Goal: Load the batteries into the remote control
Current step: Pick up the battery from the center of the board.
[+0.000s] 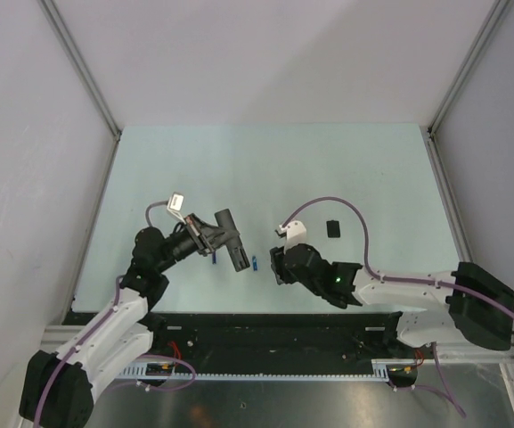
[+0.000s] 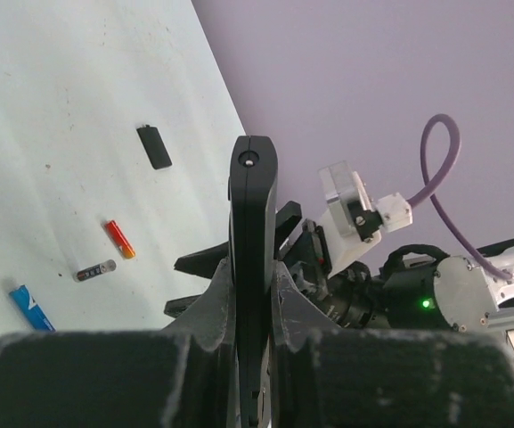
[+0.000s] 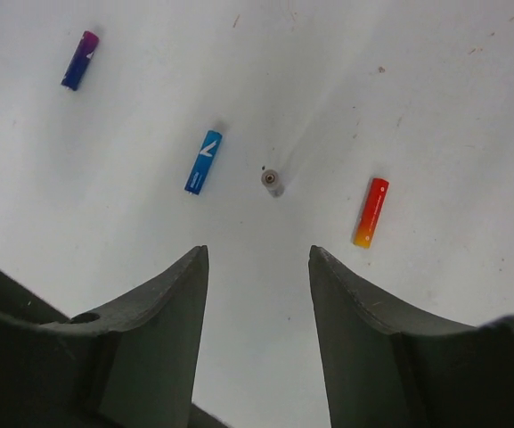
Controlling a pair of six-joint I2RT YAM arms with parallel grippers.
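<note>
— What are your tools doing?
— My left tool [image 2: 252,299] clamps the slim black plastic remote control [image 2: 253,196]. My right tool [image 3: 258,259] hangs spread wide over four small cylindrical batteries [image 3: 203,161] on the pale tabletop [image 3: 435,80].
— Grip advice?
— I'd judge them light, slick and apt to roll, so pinch one mid-barrel.

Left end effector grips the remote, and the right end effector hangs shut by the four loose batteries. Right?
Not quite: the right end effector is open, not shut, as the right wrist view shows. The left end effector does grip the remote, and four batteries lie loose before it.
</note>
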